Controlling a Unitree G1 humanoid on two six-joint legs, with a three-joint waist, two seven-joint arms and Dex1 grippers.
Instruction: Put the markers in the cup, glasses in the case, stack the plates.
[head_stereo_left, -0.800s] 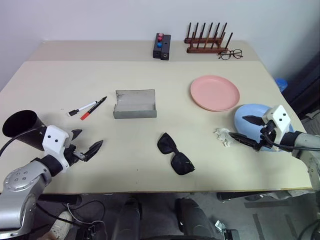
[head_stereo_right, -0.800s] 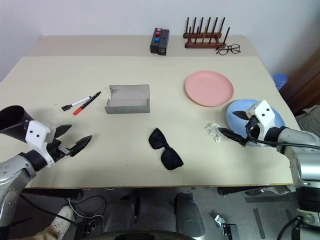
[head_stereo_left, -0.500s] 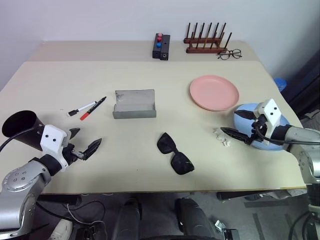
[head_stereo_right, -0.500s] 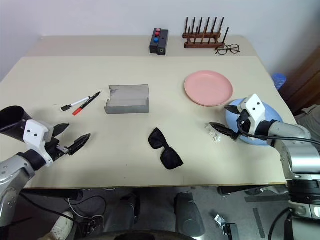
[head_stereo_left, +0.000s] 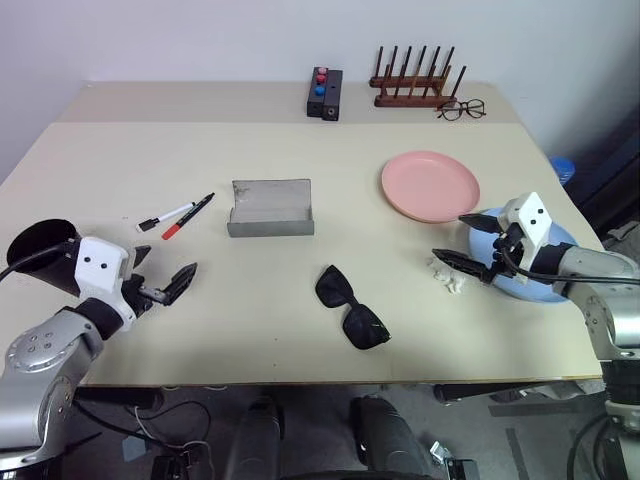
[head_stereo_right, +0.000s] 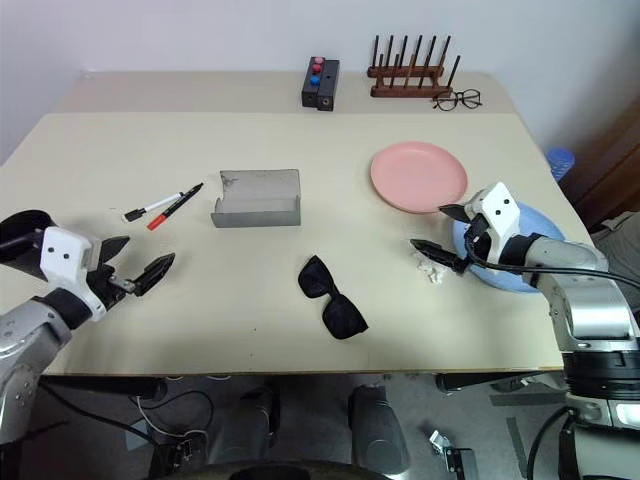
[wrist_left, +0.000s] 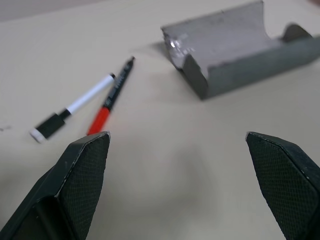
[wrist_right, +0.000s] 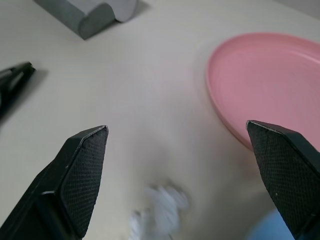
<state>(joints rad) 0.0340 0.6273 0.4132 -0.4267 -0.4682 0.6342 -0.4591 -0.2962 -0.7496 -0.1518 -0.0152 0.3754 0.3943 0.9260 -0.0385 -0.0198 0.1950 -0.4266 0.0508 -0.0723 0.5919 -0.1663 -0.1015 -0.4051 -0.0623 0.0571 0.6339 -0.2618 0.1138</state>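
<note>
1. Cup (head_stereo_left: 40, 256) sits at table's (head_stereo_left: 300, 150) near-left edge, lying tilted with mouth up-left, right behind left arm's wrist.
2. Left gripper (head_stereo_left: 165, 277) hovers just beside cup, jaws wide apart, nothing held.
3. Markers (head_stereo_left: 176, 216) lie side by side ahead of left gripper, slightly to its right; long axes run diagonally, caps toward near-left, tips toward far-right. Left arm clearly nearer; likely first pick. Wrist view has markers ahead beyond the left finger's tip, angled across the jaw line, so the wrist probably needs some roll.
4. Case (head_stereo_left: 270, 208) stands open mid-table, right of markers, long axis left-right.
5. Glasses (head_stereo_left: 351, 307) lie near centre, in front of case, folded, axis diagonal; between both arms.
6. Crumpled white scrap (head_stereo_left: 447, 277) lies just below right gripper's lower finger.
7. Pink plate (head_stereo_left: 430, 185) sits far-right; blue plate (head_stereo_left: 545, 285) near-right, partly under right arm.
8. Right gripper (head_stereo_left: 468, 243) hovers at blue plate's left rim, jaws fully spread, empty, pointing left.
</note>
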